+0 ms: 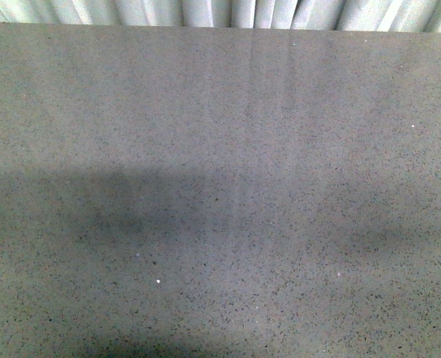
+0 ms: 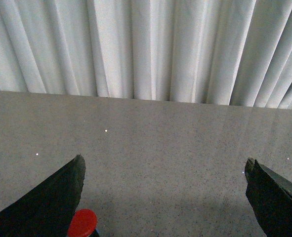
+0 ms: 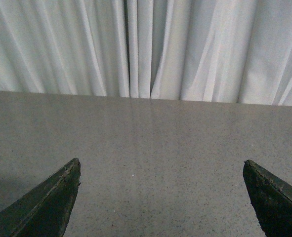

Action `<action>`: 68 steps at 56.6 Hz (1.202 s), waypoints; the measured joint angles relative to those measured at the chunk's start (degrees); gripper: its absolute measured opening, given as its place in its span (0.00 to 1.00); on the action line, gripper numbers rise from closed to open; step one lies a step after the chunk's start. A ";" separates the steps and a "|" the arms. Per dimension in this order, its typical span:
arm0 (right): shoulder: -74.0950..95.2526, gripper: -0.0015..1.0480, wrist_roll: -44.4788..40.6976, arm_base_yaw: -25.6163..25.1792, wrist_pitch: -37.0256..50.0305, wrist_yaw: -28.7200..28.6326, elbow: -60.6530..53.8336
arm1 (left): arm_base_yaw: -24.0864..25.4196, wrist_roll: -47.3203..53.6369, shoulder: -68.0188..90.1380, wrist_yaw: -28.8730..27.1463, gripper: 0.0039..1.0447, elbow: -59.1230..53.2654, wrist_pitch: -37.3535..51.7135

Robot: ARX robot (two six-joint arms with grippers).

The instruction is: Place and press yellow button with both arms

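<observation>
Desk (image 1: pixel 220 149) open across front view; white curtain (image 1: pixel 205 11) closes its far edge. Red round cap (image 2: pixel 83 222) stands just beside 1 of the left fingers (image 2: pixel 52 197). Passage between right fingers (image 3: pixel 42 207) unobstructed.

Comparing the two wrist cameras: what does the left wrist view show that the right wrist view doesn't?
Only the left wrist view shows a round red cap, cut off at the frame edge close beside one finger of the left gripper; it may be the button's head. Only the right wrist view shows the right gripper and a dark gap between curtain panels. Both show jaws standing wide open with nothing between them, the speckled grey table and the white curtain.
</observation>
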 joint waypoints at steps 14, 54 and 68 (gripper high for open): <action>0.00 0.91 0.00 0.00 0.00 0.00 0.00 | 0.00 0.00 0.00 0.00 0.91 0.00 0.00; 0.00 0.91 0.00 0.00 0.00 -0.11 0.00 | 6.99 -4.17 27.93 14.78 0.91 14.12 -11.93; 0.00 0.91 0.00 0.00 0.00 -0.11 0.00 | 26.62 1.79 57.22 15.54 0.91 20.31 13.05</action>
